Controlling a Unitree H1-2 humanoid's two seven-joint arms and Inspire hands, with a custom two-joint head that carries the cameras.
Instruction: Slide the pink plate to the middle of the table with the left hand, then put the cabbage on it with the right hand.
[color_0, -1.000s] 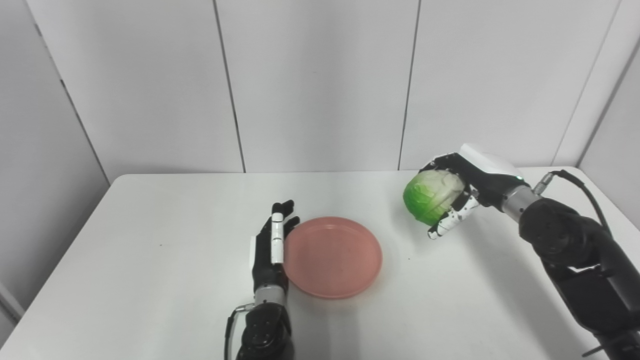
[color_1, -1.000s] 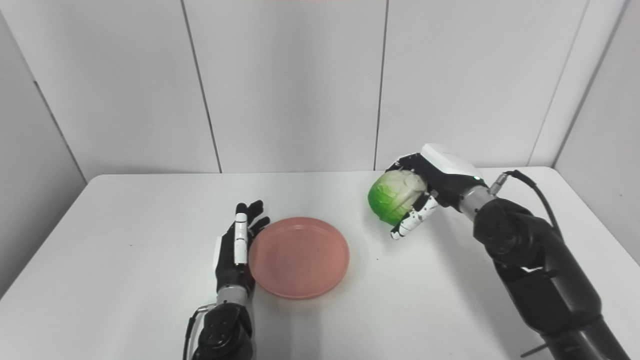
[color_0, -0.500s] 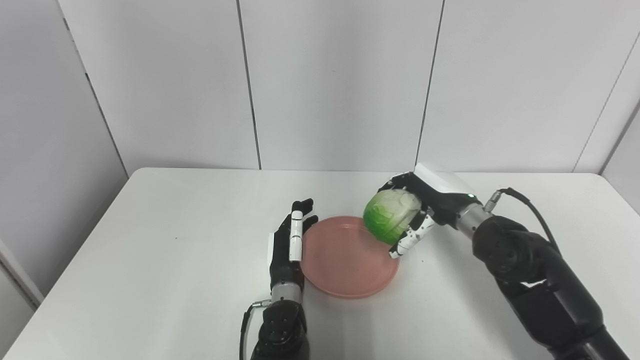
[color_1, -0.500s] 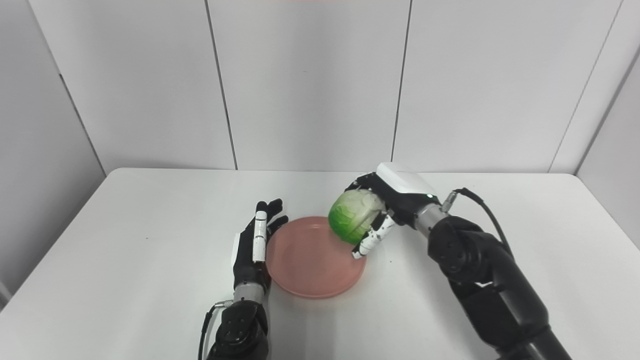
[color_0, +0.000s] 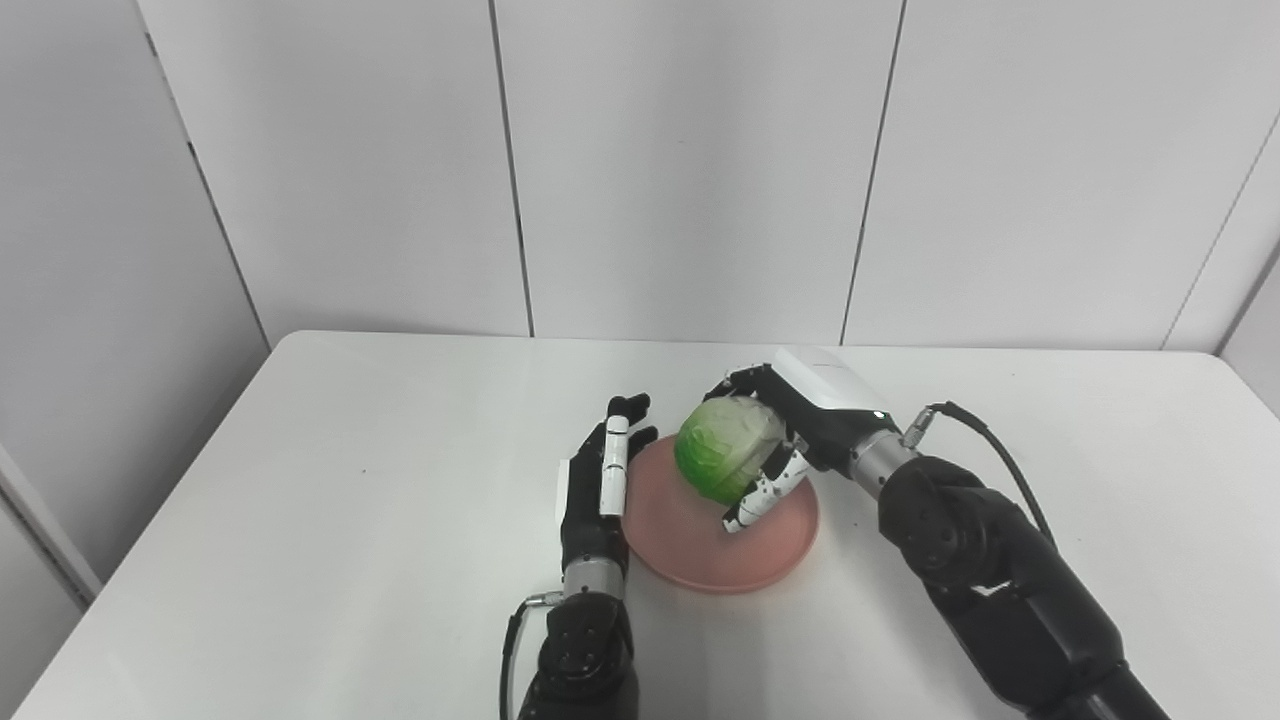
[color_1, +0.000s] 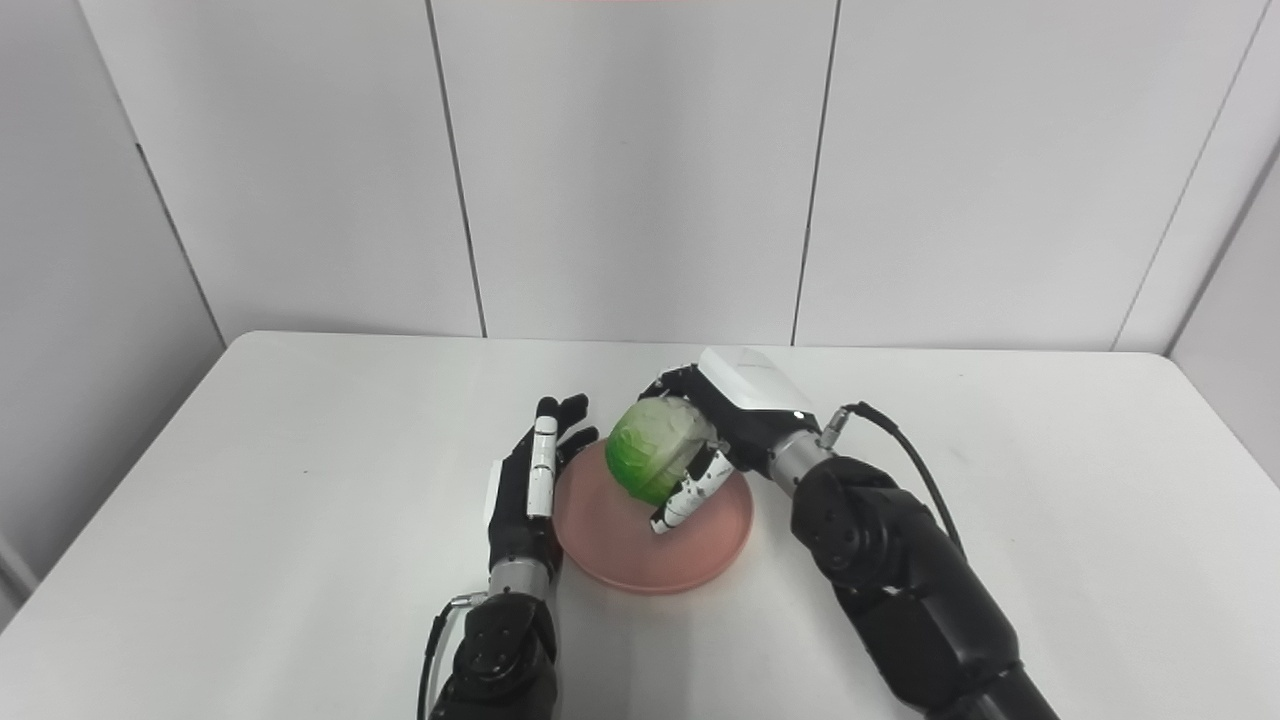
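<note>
Right robot hand (color_0: 790, 440): gripping cabbage (color_0: 725, 460), now carried over plate (color_0: 775, 550); release pending.
Left robot hand (color_0: 600, 485): open, flat against plate's left rim.

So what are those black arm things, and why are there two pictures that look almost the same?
Those are a robot's two arms. The two pictures come from two cameras side by side on its head, like your two eyes, so they show one scene. On the white table lies a pink plate. The left hand stands flat and open at the plate's edge. The right hand holds a green cabbage over the plate. I cannot tell whether the cabbage touches the plate.
</note>
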